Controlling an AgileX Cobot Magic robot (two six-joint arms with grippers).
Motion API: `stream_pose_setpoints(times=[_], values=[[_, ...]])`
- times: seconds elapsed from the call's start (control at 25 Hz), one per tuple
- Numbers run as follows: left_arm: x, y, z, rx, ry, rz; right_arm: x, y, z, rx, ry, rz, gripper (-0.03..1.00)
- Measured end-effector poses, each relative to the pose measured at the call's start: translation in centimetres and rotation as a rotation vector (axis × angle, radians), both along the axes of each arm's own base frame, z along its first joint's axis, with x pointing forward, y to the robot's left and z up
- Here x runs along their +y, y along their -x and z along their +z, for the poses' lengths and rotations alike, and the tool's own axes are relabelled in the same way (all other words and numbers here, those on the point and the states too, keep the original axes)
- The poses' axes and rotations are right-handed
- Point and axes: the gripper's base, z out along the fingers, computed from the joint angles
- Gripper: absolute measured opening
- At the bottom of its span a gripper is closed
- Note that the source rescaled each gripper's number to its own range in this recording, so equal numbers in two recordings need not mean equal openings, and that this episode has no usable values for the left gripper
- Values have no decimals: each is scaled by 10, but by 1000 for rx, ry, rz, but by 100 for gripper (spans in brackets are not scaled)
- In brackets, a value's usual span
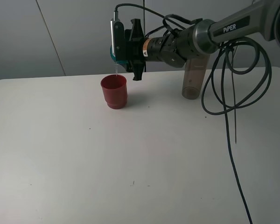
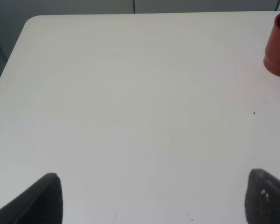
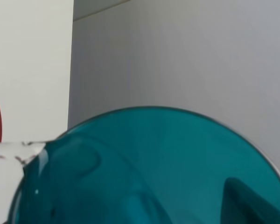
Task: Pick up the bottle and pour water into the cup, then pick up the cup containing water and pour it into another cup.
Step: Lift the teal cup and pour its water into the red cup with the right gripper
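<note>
Teal-blue translucent plastic tumbler, tipped nearly on its side and clamped tight in the right end effector, hangs just above the opaque red plastic cup on the white bench — a thin thread of water falls from its lip into the red cup. This looks like the last step, the second pour. Next, I judge, the wrist should hold the tilt until the stream stops, then roll upright and set the tumbler down. The right arm reaches in level from the right, wrist rolled over. The tall smoky grey-brown plastic bottle stands on the bench behind the arm, well apart from the cups. The left end effector hovers over bare bench — spread wide, empty.
</note>
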Motion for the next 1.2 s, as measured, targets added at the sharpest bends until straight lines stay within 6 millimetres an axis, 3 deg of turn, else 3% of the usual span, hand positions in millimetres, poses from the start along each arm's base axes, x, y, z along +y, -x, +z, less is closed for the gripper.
stream_pose_setpoints(times=[1.2], values=[[0, 0, 0, 0, 0, 0, 4, -3, 10, -200, 147, 115, 8]])
